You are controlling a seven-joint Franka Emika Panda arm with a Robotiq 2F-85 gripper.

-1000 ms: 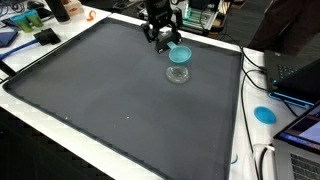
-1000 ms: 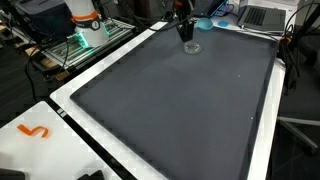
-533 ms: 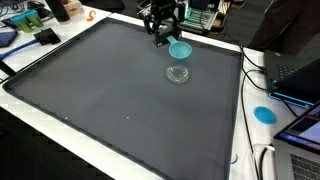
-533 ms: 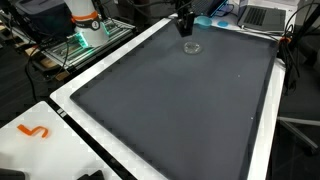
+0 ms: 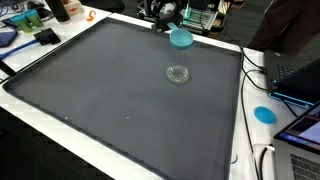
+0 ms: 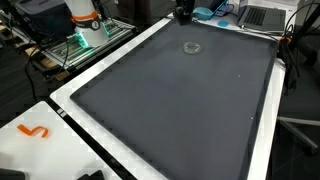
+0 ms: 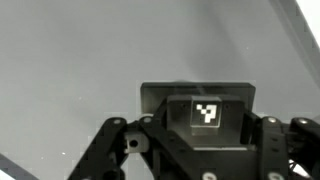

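Note:
In an exterior view my gripper point(image 5: 174, 29) hangs above the far edge of the dark mat point(image 5: 100, 90), shut on the handle of a small teal bowl point(image 5: 181, 39) that is held clear of the surface. A small clear glass dish point(image 5: 179, 74) lies on the mat below and in front of the bowl, apart from it. In another exterior view the gripper point(image 6: 184, 14) is at the top edge, with the glass dish point(image 6: 192, 47) on the mat below it. The wrist view shows only the gripper's black linkages and a square black-and-white marker block point(image 7: 205, 113) over grey mat; the fingertips and bowl are out of sight.
A white border point(image 5: 240, 120) frames the mat. A blue disc point(image 5: 264, 113) lies on it beside a laptop point(image 5: 295, 75) and cables. Clutter and an orange piece point(image 5: 90, 15) sit at the far corner. An orange squiggle point(image 6: 34, 131) lies on the white surface.
The gripper has risen with the teal bowl, away from the clear glass dish, which stays in place on the mat.

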